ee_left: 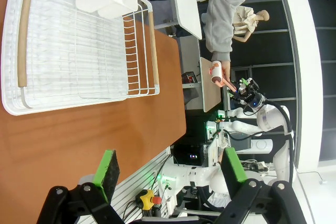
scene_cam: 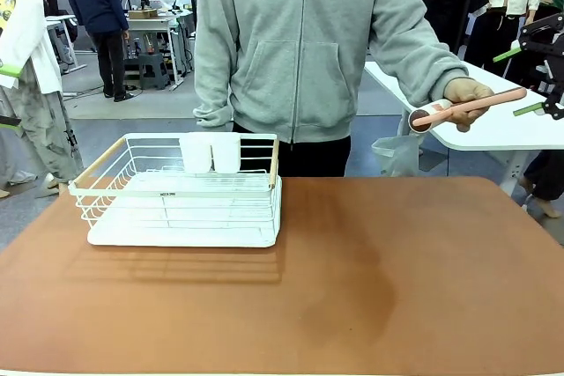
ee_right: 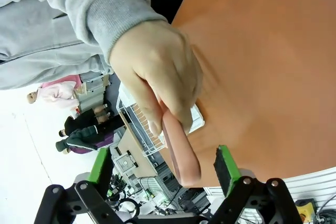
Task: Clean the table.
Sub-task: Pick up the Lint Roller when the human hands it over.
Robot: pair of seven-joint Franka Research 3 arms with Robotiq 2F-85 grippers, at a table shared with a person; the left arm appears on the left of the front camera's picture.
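On table [scene_cam: 397,288], white rack [scene_cam: 185,209]; hand [ee_right: 157,77] holds pink roller [ee_right: 181,150] inside open right tool [ee_right: 163,162]; left tool [ee_left: 170,169] open.

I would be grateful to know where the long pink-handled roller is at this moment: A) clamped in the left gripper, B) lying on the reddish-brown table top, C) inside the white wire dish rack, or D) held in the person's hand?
D, since the person's hand is wrapped round the pink-handled roller, holding it in the air, raised off the reddish-brown table.
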